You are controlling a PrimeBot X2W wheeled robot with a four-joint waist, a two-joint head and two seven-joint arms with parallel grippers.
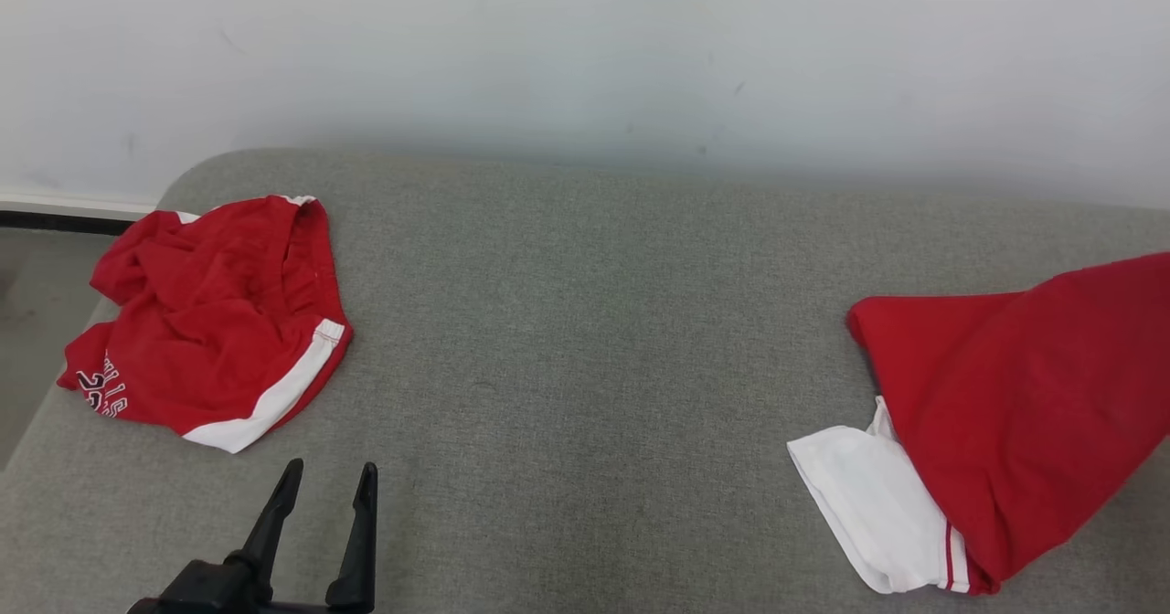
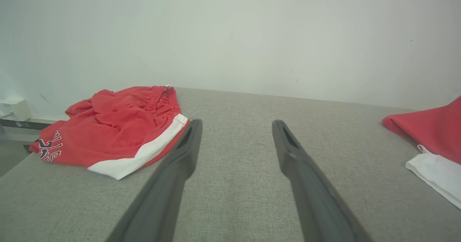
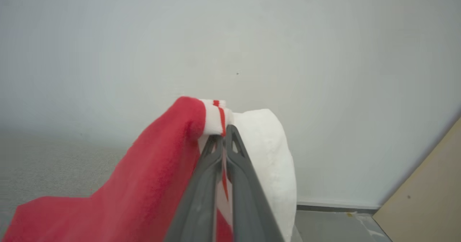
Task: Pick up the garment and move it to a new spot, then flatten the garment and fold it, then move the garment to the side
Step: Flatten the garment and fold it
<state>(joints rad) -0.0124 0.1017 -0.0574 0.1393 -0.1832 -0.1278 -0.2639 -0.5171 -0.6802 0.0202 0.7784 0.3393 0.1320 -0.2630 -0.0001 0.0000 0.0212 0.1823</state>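
A big grey cushion (image 1: 585,340) with a rough cloth top holds two things. Its far left corner is round. Red shorts (image 1: 215,312) lie in a crumpled heap near the left edge, with a white stripe and dark letters. Well apart, on the right side, the low end of a red and white garment (image 1: 1005,413) rests on the grey cloth, and the rest slopes up off it.

The red garment (image 1: 1024,413) ran off the frame's right edge; the lettering (image 1: 102,391) on the shorts (image 1: 219,312) (lower left) was too creased to read.
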